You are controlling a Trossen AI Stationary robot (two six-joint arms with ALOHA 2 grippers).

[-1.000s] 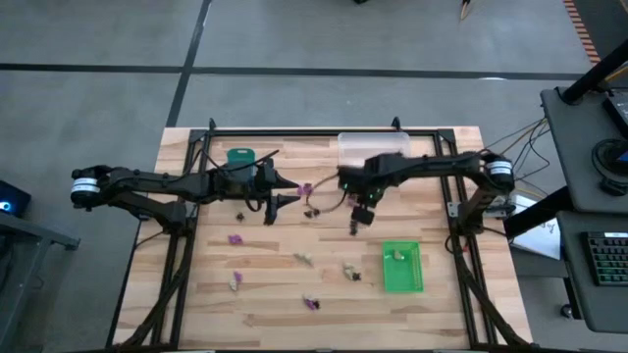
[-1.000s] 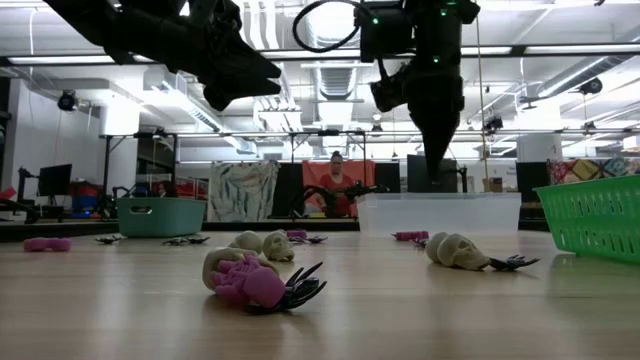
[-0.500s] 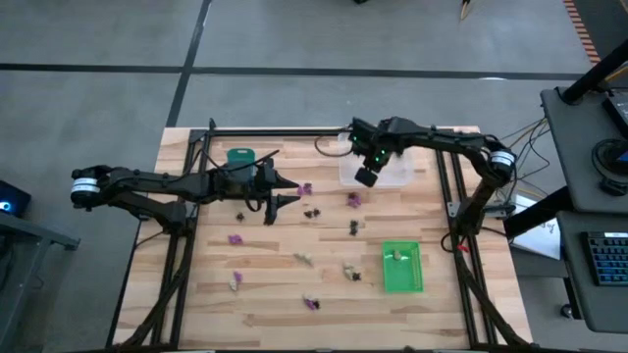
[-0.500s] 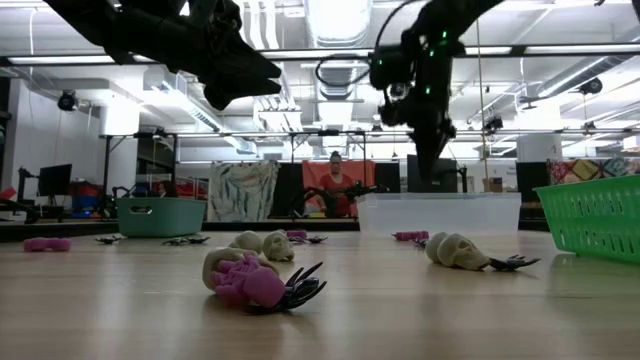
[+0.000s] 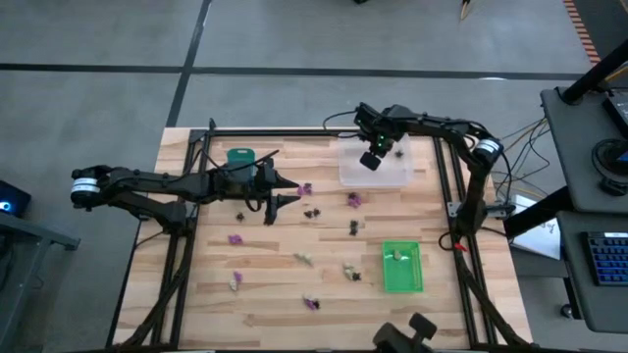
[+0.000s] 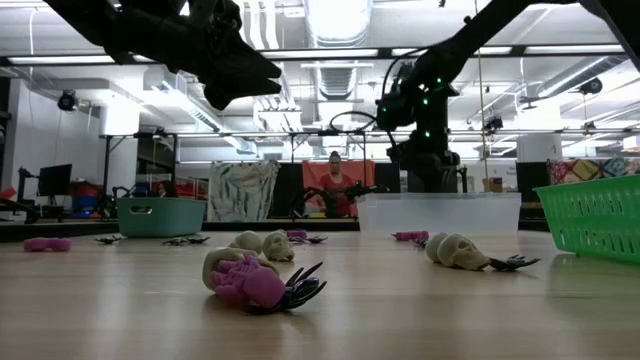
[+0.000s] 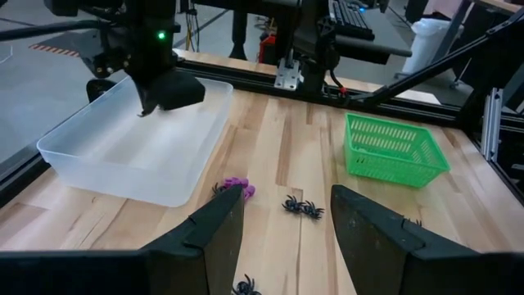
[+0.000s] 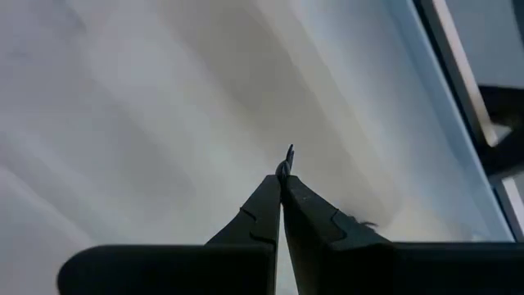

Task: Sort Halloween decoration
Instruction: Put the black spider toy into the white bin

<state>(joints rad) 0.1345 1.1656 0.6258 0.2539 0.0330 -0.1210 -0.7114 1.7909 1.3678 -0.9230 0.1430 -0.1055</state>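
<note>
The right gripper point(image 8: 282, 176) is seen with its fingers pressed together on a thin dark sliver, apparently a leg of a black trinket point(image 8: 286, 156), held over the clear tray point(image 5: 374, 167) at about one o'clock on the table. In that tray one dark piece can be made out, but the drop of the held one is judged not yet made.

The left gripper point(image 7: 282, 221) hangs with its fingers apart and nothing between them, above the boards at about ten o'clock of the table's middle.

In the green tray point(image 5: 401, 267), at four o'clock, one pale piece point(image 5: 397, 256) is already lodged. The contents of the teal tray point(image 5: 240, 156), at eleven o'clock, cannot be told.

Much is left on the wood: purple pieces point(image 5: 235, 238) at nine o'clock and near the middle, black spiders point(image 7: 300, 206) just beside the middle, and cream skulls point(image 6: 456, 250) toward five and seven o'clock. The sorting is judged to be at an early stage, with most trinkets unsorted.
</note>
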